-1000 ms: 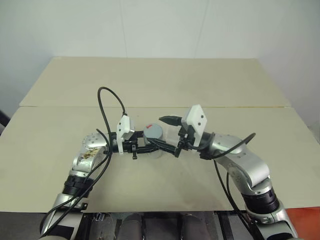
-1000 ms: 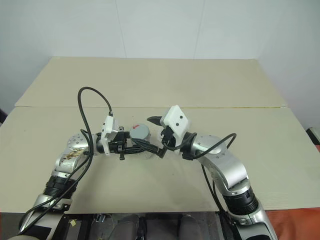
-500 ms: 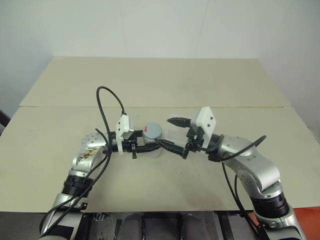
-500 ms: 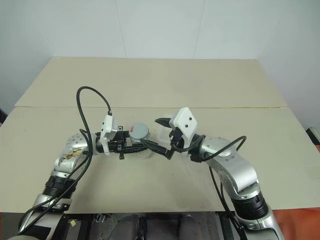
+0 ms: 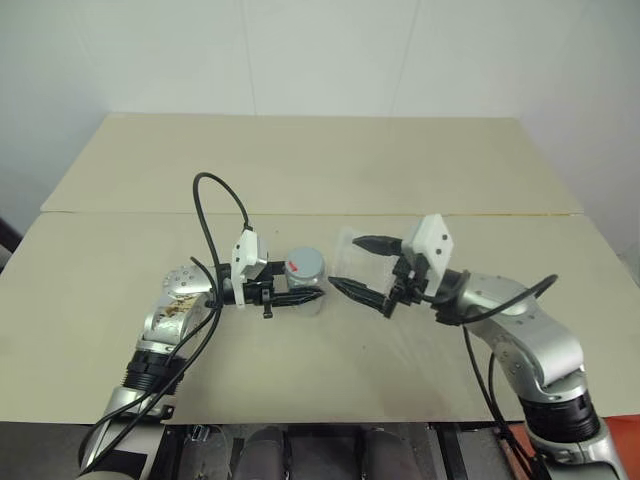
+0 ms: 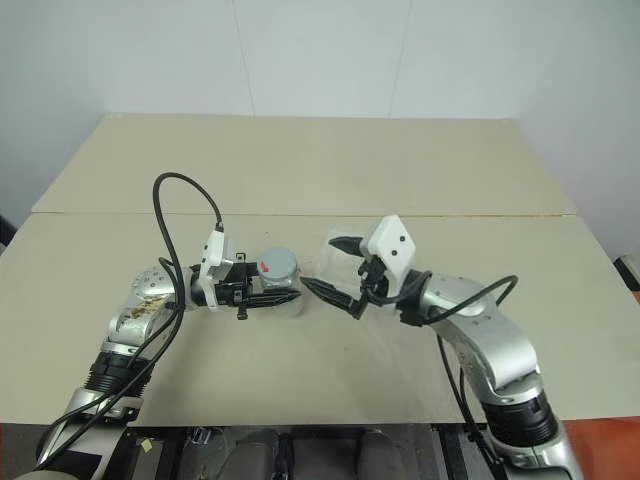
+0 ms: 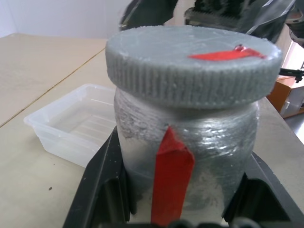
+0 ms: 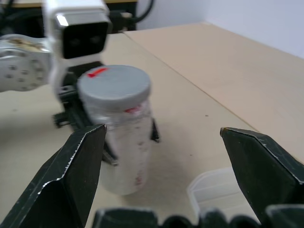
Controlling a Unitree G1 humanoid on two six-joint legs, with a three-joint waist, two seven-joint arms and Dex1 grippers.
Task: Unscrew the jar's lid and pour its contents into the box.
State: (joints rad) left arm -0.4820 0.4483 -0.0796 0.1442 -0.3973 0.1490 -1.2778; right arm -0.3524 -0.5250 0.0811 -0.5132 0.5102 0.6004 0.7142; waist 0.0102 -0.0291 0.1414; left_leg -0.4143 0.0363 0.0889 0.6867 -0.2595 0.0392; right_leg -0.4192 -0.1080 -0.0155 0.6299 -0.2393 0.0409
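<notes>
While left tool [image 5: 305, 297] grips jar [image 5: 305, 277], lid [image 7: 192, 61] on, contents unseen; right tool [image 5: 367, 267] released.

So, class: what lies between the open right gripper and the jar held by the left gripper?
Nothing: in the left eye view, only bare table separates the right gripper from the jar; the box lies under the right gripper.

Right gripper [image 8: 161, 156] fingers are spread wide, and ahead of them sits the jar [image 8: 121, 137], grey lid [image 8: 114, 88] on, clamped by the left gripper [image 8: 109, 142], box [image 8: 213, 190] corner just beside it.
</notes>
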